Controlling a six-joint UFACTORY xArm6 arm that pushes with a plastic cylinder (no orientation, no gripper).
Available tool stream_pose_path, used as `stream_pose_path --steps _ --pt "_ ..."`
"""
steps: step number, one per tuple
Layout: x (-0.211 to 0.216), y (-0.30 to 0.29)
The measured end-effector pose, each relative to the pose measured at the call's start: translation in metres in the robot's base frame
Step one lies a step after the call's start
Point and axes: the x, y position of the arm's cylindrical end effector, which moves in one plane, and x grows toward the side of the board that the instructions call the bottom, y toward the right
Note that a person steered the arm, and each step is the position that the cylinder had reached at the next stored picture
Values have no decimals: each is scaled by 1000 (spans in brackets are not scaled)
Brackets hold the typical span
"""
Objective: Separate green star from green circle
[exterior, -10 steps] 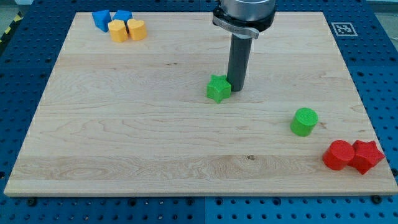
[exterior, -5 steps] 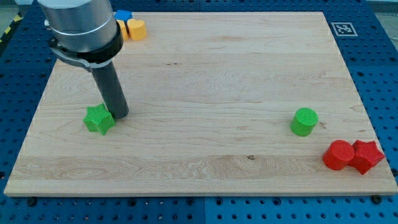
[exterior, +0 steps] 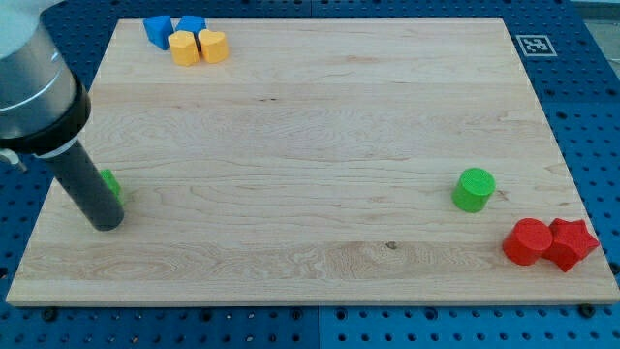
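Note:
The green star (exterior: 111, 184) lies near the board's left edge, mostly hidden behind my rod; only a small green sliver shows. My tip (exterior: 105, 224) rests on the board just below and in front of the star, touching or nearly touching it. The green circle (exterior: 473, 189) stands far off at the view's right, on the wooden board (exterior: 310, 136).
Two red blocks, a round one (exterior: 528, 241) and a star (exterior: 571, 242), sit together at the bottom right corner. Two blue blocks (exterior: 160, 28) and two yellow blocks (exterior: 197, 46) cluster at the top left. A marker tag (exterior: 535, 45) is at the top right.
My tip has swept from the board's middle to the left edge, pushing the green star leftward with it. The green circle and the other blocks have not moved.

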Motion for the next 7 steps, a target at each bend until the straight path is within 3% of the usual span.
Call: stream_pose_path --steps 2,4,7 --pt "-4 -44" --pt "-43 -47" --pt "-6 -15"
